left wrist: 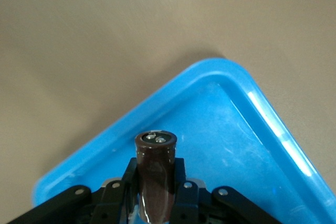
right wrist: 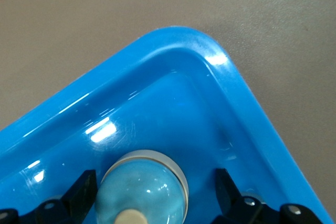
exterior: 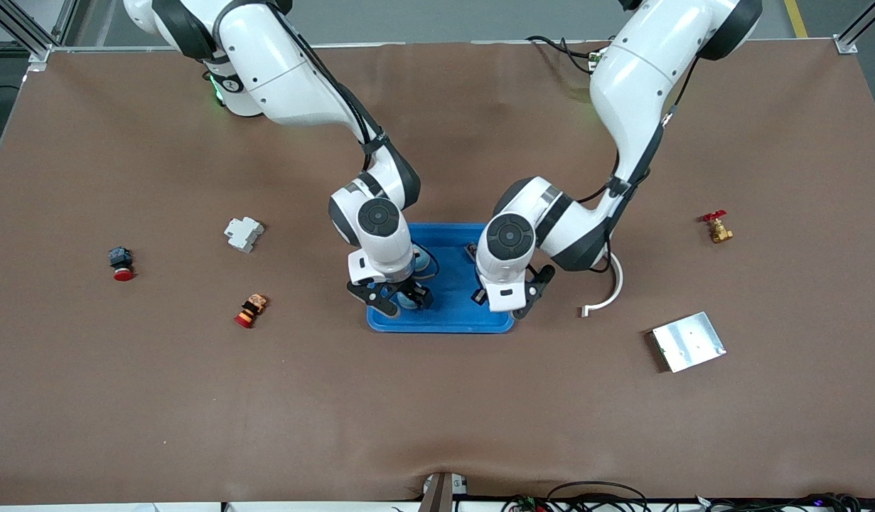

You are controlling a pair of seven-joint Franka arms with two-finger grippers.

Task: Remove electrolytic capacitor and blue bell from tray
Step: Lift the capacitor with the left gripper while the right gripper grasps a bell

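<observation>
Left end effector (left wrist: 156, 192) clenched on the capacitor (left wrist: 156, 174), over the blue tray (exterior: 451, 320). Right end effector (right wrist: 152, 195) released, fingers straddling the bell (right wrist: 143, 190) sitting in the tray.

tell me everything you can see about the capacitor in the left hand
The capacitor is a small dark brown cylinder with a glossy sleeve and a flat end cap carrying two silvery terminals. The left hand is shut on its body, the black fingers pressing on either side, with the terminal end sticking out past the fingertips. It hangs over the blue tray, near the tray's corner at the left arm's end. Whether its hidden end touches anything cannot be seen.
</observation>
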